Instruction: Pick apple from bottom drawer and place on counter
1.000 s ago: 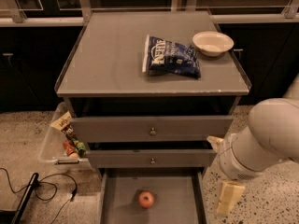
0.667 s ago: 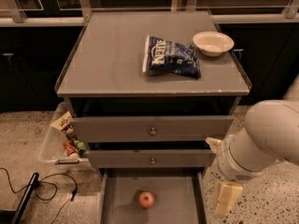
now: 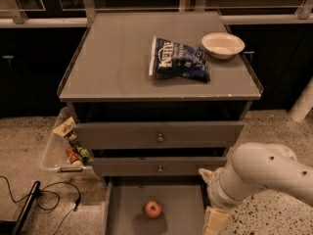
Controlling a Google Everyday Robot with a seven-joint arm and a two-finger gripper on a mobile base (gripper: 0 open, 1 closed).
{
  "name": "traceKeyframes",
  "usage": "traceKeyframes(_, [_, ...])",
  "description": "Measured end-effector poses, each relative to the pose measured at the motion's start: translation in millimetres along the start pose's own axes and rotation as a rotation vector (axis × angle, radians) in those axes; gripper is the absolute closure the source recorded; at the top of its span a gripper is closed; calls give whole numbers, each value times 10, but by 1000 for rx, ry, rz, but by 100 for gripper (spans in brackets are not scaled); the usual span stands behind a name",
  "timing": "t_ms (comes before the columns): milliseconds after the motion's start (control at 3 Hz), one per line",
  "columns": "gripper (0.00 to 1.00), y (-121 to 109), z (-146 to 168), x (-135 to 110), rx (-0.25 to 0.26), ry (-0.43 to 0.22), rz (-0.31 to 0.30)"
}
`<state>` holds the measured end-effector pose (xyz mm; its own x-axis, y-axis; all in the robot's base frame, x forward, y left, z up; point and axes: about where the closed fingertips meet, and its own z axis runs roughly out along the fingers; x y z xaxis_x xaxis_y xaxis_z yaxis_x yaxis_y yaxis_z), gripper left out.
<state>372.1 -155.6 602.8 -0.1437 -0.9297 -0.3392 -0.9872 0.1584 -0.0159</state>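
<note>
Gripper [image 3: 214, 223] hangs low at the right edge of the bottom drawer [image 3: 122, 214]; it is wide open. Apple [image 3: 153, 208] lies mid-floor, apart. Best to swing left and descend squarely over it.

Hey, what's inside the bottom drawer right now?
Only the apple, on the bare floor of the bottom drawer. Its rear part is hidden under the middle drawer. The gripper hangs by its right edge.

apple [image 3: 153, 208] in bottom drawer [image 3: 181, 204] | gripper [image 3: 213, 223] right of apple | bowl [image 3: 223, 44] right of bag [image 3: 179, 59] on counter [image 3: 112, 58]
</note>
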Motion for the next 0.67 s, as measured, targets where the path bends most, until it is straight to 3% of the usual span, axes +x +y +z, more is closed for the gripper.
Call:
traceKeyframes(333, [0, -256, 738, 5, 15, -92, -13])
traceKeyframes(667, [0, -215, 1088, 37, -10, -132, 22])
